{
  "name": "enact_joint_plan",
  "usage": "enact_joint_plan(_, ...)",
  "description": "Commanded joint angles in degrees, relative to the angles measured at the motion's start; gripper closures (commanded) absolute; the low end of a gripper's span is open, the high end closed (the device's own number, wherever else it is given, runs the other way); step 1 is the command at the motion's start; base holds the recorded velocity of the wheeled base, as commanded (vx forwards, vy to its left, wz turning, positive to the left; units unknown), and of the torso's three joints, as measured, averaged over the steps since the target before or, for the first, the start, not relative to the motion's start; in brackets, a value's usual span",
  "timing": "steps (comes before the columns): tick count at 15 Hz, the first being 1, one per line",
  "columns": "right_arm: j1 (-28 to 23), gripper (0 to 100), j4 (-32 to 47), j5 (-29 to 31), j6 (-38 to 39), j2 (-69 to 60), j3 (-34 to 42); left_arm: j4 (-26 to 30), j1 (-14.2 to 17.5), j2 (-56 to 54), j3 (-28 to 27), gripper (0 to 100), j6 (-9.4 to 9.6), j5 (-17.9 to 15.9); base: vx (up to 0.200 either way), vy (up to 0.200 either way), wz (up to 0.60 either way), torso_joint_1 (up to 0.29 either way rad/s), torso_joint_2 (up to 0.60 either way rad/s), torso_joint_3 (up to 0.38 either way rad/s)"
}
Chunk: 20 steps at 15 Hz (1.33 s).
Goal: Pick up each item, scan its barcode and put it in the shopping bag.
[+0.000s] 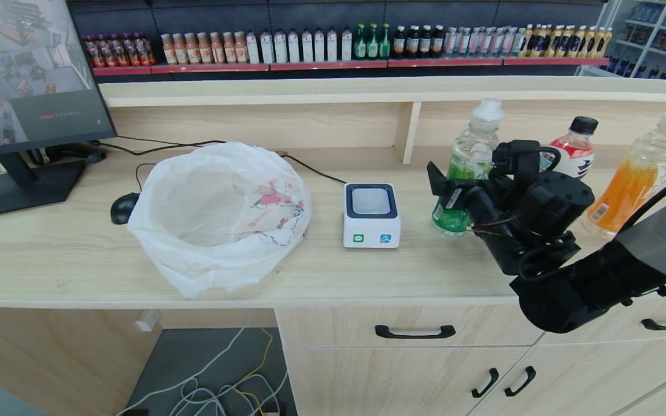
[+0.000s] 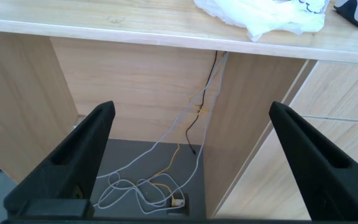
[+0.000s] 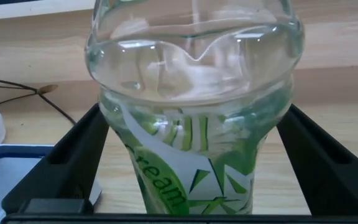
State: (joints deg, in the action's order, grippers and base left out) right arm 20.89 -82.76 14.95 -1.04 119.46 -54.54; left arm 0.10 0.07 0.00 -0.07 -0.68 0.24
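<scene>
Jaws of the right tool (image 3: 194, 124) stand wide apart around the bottle (image 1: 472, 156), upright on the tabletop (image 1: 333, 271) right of the scanner (image 1: 371, 215): clear plastic, green label, white cap; left tool (image 2: 191, 118) gapes too

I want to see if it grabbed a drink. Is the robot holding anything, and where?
Nothing is held yet. The right hand is open around the lower body of the green bottle, which stands on the counter. The left hand is open, empty.
</scene>
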Motion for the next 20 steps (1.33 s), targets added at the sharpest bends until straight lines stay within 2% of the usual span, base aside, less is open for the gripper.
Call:
enact_joint_plan(1, 0.0, 0, 0.2, 0.0, 0.0, -0.1, -0.2, 0.0, 0.0, 0.0, 0.0, 0, -0.02, 0.0, 0.0, 0.0, 0.0, 0.0, 0.0, 0.0)
enact_joint_plan(2, 0.0, 100, 0.2, 0.0, -0.1, -0.1, -0.2, 0.0, 0.0, 0.0, 0.1, 0, -0.02, 0.0, 0.0, 0.0, 0.0, 0.0, 0.0, 0.0)
enact_joint_plan(18, 0.0, 100, 0.0, -0.3, 0.1, -5.7, 0.8, 0.0, 0.0, 0.0, 0.1, 0, -0.02, 0.0, 0.0, 0.0, 0.0, 0.0, 0.0, 0.0)
enact_joint_plan(20, 1.1, 100, 0.0, -0.2, -0.1, -8.3, 3.1, 0.0, 0.0, 0.0, 0.0, 0, -0.02, -0.1, 0.0, 0.0, 0.0, 0.0, 0.0, 0.0)
